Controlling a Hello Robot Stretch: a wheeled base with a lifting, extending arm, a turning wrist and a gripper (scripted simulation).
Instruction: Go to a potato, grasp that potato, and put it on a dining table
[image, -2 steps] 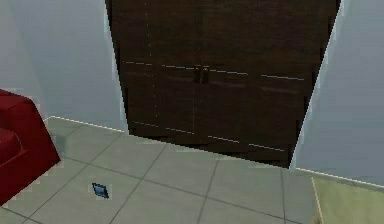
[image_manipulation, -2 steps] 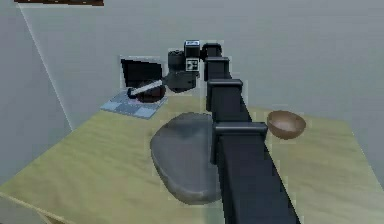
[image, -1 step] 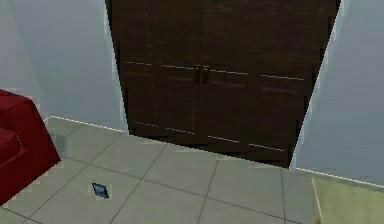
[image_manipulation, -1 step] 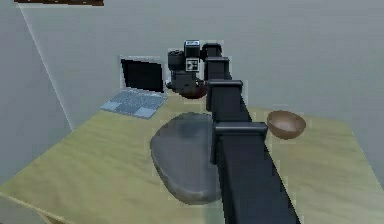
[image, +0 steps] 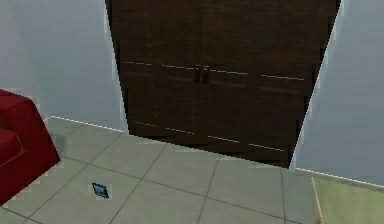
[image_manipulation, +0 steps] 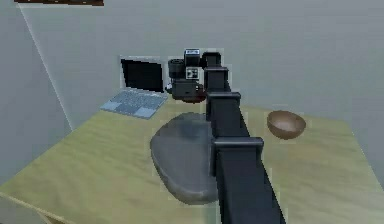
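Note:
In the arm side view my arm (image_manipulation: 235, 140) reaches out over a light wooden dining table (image_manipulation: 90, 165). The gripper (image_manipulation: 183, 82) is at the arm's far end, above the table's far part and just right of an open laptop (image_manipulation: 138, 88). A small brownish blob (image_manipulation: 186, 95) sits right under the gripper's dark body. Its shape is too small to name. I cannot tell whether the gripper holds anything.
A brown bowl (image_manipulation: 286, 124) stands on the table right of the arm. In the forward view a tall dark wooden cabinet (image: 215, 70) faces me, with a red sofa (image: 20, 145) at the left, a small dark object (image: 99, 189) on the tiled floor, and a light tabletop corner (image: 348, 200) at the bottom right.

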